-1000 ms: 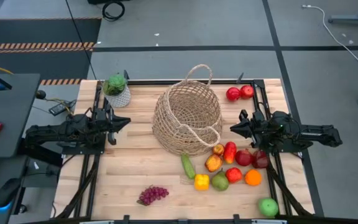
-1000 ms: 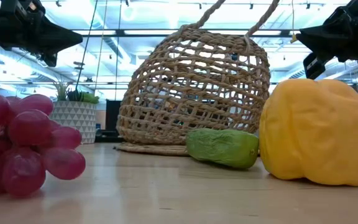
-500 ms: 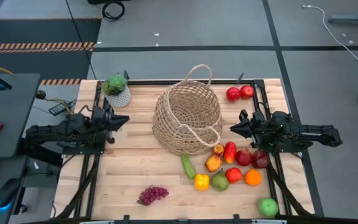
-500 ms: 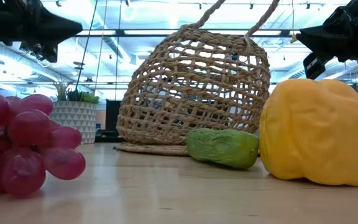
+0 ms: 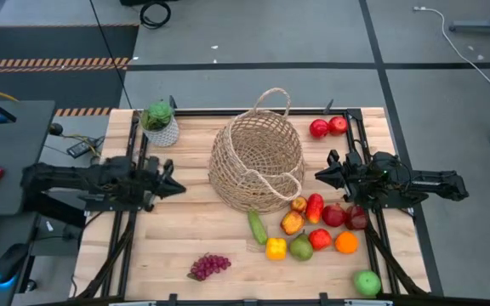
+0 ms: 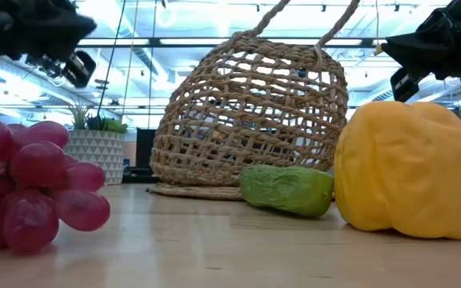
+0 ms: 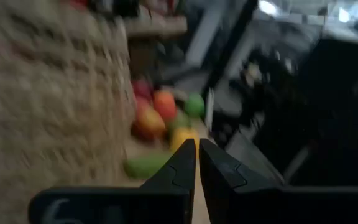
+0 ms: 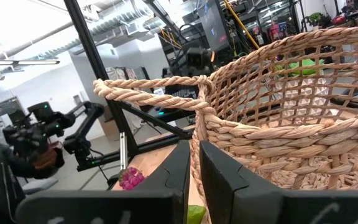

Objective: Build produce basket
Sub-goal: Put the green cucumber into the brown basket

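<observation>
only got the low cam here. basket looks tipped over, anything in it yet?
Observer: No. From above the basket is empty, and it stands upright.
Operator: where's the rest of the fruit? I just see grapes, cucumber, pepper.
Observer: A cluster sits near the right gripper, an orange among it, and two red apples lie at the far right edge of the table.
Operator: grippers holding anything?
Observer: No. Both are empty; the left gripper hangs left of the basket.
</observation>
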Robot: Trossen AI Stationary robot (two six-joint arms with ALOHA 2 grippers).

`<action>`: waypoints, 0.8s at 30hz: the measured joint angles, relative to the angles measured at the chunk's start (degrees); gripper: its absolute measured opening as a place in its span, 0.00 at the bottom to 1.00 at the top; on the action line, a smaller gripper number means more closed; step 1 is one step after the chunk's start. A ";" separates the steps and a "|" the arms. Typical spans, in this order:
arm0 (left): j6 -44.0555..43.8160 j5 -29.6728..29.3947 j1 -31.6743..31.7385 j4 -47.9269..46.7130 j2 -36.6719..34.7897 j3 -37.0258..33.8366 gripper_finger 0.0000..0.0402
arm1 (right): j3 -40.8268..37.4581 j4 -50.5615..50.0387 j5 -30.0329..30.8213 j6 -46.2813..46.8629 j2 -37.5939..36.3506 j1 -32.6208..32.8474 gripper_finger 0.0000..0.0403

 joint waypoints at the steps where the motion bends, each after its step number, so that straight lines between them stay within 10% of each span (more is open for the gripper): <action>1: -0.16 0.37 -1.13 1.01 2.22 0.00 0.07 | 0.02 0.00 -0.02 -0.01 0.00 -0.01 0.10; 15: 11.34 -14.27 -21.66 1.08 25.72 11.64 0.09 | 0.01 0.02 0.00 0.00 0.00 0.00 0.10; 24: 11.19 -21.21 -23.25 -2.71 43.42 23.88 0.16 | 0.02 0.02 -0.02 -0.01 0.00 -0.01 0.10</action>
